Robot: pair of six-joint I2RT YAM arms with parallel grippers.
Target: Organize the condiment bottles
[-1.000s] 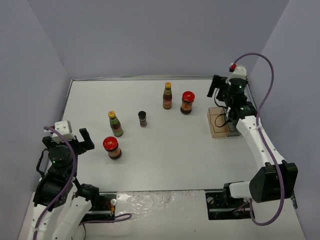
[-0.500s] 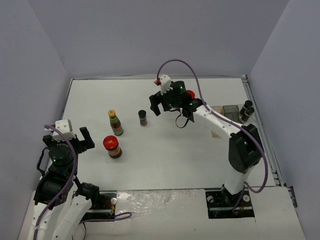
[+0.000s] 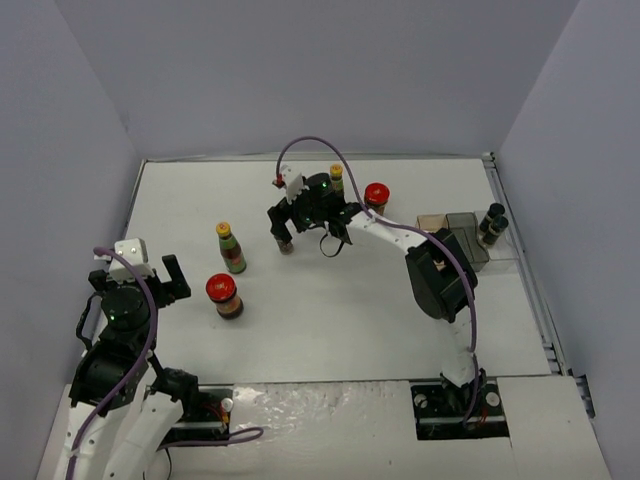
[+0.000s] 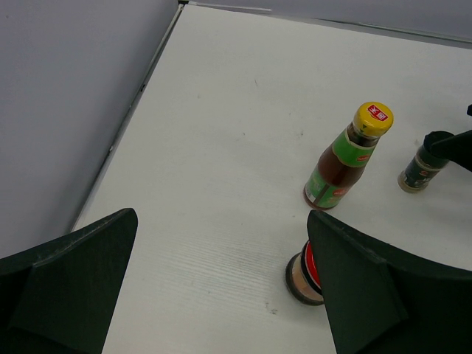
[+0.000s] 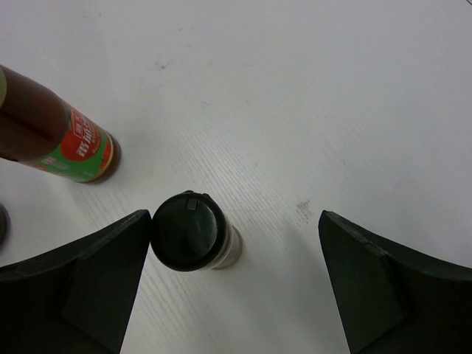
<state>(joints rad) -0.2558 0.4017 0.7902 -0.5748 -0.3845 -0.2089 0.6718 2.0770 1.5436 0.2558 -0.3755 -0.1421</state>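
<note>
My right gripper [image 3: 287, 232] reaches to the table's middle and hangs open over a tiny black-capped shaker [image 3: 287, 244]. In the right wrist view the shaker [image 5: 188, 231] stands upright between the fingers, its cap against the left finger [image 5: 88, 280] and far from the right one. A yellow-capped bottle [image 3: 231, 248] and a red-lidded jar [image 3: 224, 296] stand to the left. A second yellow-capped bottle [image 3: 337, 178] and a second red-lidded jar [image 3: 376, 195] show behind the right arm. Two shakers [image 3: 493, 221] stand by the tray's right end. My left gripper [image 3: 152, 280] is open and empty.
The clear brownish tray [image 3: 447, 237] lies at the right. The right arm [image 3: 400, 235] stretches across the middle of the table. The left wrist view shows the bottle [image 4: 346, 158], the jar [image 4: 304, 271] half hidden by a finger, and the left wall [image 4: 66, 96].
The right arm has swung from the tray at the right across to the middle and come down over the shaker. The left arm has stayed where it was.
</note>
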